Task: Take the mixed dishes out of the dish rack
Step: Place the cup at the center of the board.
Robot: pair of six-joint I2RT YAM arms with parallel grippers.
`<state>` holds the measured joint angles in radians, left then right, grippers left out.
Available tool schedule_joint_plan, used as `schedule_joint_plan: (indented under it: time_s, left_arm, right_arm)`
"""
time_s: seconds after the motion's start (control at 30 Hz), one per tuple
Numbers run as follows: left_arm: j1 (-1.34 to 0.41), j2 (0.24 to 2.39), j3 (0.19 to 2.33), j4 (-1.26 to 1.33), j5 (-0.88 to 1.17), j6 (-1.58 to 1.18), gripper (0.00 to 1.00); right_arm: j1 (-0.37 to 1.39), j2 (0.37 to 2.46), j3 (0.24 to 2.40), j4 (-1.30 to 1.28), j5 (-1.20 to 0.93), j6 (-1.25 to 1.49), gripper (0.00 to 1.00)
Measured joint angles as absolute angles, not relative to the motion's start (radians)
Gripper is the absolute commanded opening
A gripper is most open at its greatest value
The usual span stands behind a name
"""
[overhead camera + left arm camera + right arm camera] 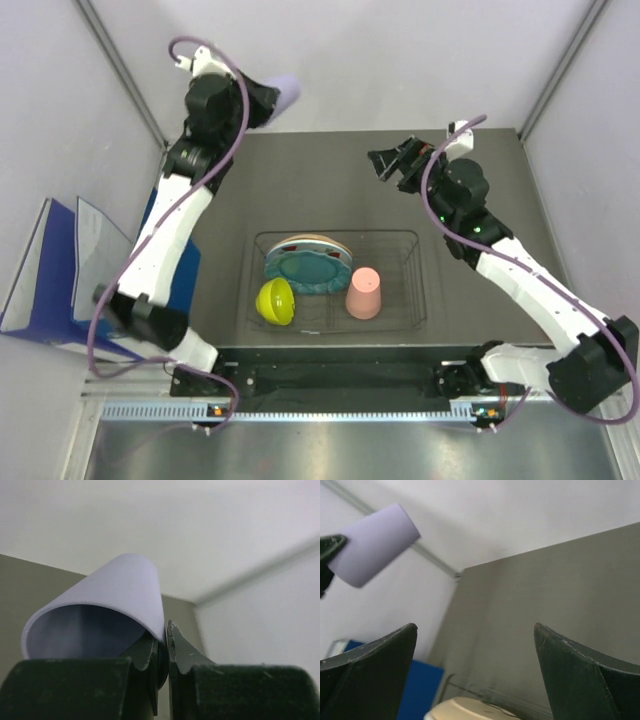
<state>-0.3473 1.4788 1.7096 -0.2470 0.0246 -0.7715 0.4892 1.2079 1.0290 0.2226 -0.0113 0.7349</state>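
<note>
Left jaws clamped tight on the rim of the lavender cup [115, 595], held aloft at eleven o'clock, past the counter's [320, 180] far edge. Right jaws spread wide with nothing between them, hovering at one o'clock. Dish rack [415, 240] sits toward six o'clock, holding the teal scalloped plate [305, 268] on edge, the yellow-green bowl [276, 300] at its seven and the salmon-pink cup [363, 293] at its four.

My arms are white plastic shells [165, 230] joined by chunky black joints [215, 105]. A thin purple cable [243, 105] loops along each; my dark fingers [580, 680] taper to points.
</note>
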Motion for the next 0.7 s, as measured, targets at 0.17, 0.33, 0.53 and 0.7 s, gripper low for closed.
schedule_joint_plan:
  time_s: [0.17,0.33,0.53,0.7]
  left_arm:
    - [-0.308,1.845,2.140,-0.559,-0.317,-0.672,0.00]
    - [-0.245,2.167,2.329,-0.797,-0.427,-0.637,0.00]
    - [-0.116,2.317,2.314,-0.972,-0.431,-0.647,0.00]
    - [-0.071,2.314,2.267,-0.977,-0.454,-0.653,0.00]
  right_arm:
    - [0.586,1.183,1.090,-0.036,0.279,0.601,1.00]
    - [0.655,1.183,1.092,-0.210,0.457,0.531,1.00]
    - [0.664,1.158,1.038,-0.270,0.526,0.484,1.00]
    - [0.664,1.159,1.027,-0.278,0.527,0.466,1.00]
